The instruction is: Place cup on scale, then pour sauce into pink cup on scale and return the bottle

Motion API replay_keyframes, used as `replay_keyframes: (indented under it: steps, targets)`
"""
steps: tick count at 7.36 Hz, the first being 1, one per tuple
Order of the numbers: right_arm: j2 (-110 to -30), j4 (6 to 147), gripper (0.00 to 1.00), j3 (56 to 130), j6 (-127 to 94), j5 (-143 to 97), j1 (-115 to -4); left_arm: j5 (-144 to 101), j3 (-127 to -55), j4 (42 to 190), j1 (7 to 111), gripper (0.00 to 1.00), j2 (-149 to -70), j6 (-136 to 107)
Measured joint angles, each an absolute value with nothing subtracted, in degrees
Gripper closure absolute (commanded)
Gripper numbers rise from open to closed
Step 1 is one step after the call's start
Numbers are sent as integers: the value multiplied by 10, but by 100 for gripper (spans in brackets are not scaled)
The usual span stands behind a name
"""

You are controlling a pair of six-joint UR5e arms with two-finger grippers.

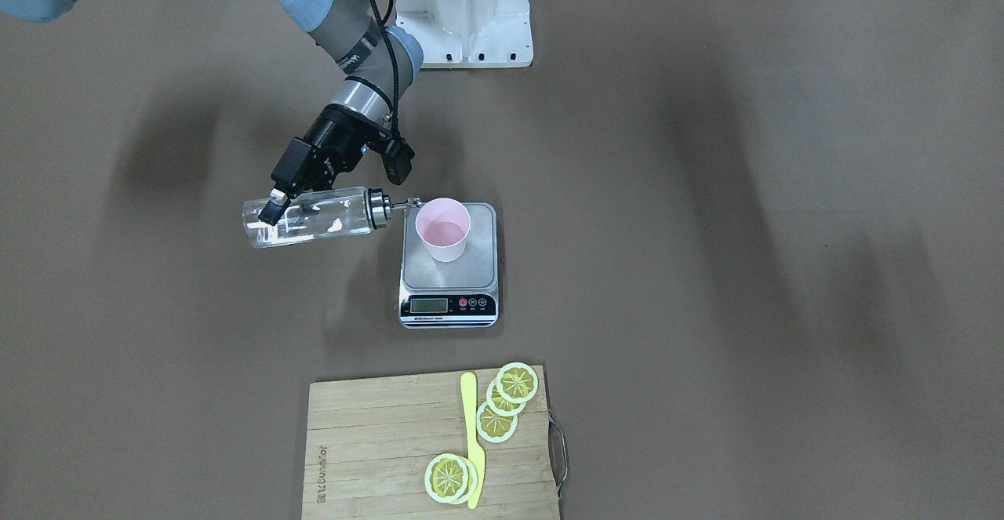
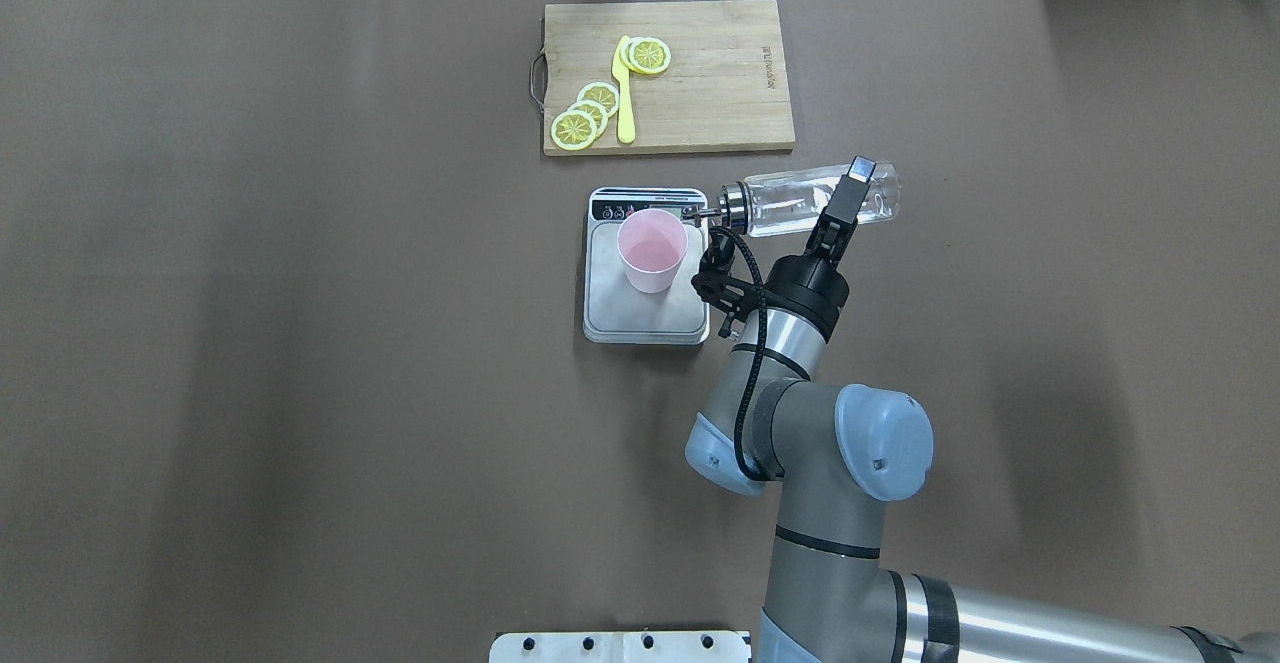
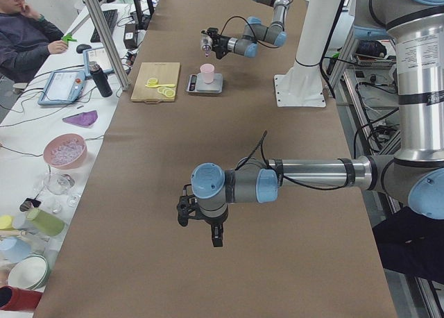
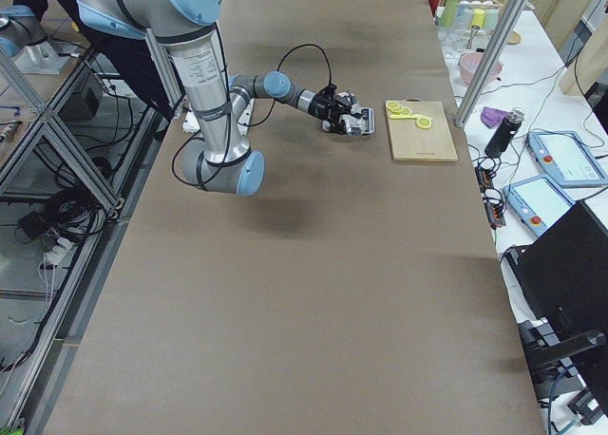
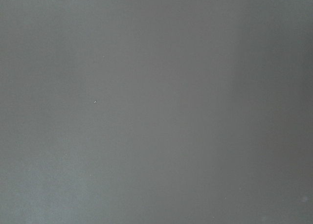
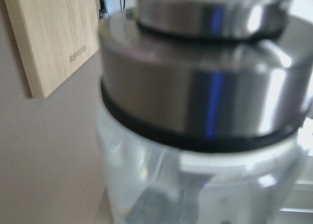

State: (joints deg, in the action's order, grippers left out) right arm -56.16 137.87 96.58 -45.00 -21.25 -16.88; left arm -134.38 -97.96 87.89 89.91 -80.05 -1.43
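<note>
The right gripper (image 2: 850, 195) is clamped around the bottle (image 2: 795, 205), held nearly level just right of the scale (image 2: 640, 315), spout at the rim of the pink cup (image 2: 652, 248) standing on it. A cutting board (image 2: 720, 93) lies near, beyond the scale's far edge. The left gripper (image 3: 214, 229) hangs well apart; whether its fingers are parted is unclear.

table (image 2: 300, 343): brown cover | scale (image 2: 645, 318): centre | cutting board (image 2: 720, 93): near scale, apart
</note>
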Motion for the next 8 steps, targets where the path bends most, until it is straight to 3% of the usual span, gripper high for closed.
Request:
replay_keyframes:
  steps: [8]
  targets:
    - [-552, 1428, 100, 965, -450, -180, -180, -1344, -974, 878, 899, 2, -800, -15]
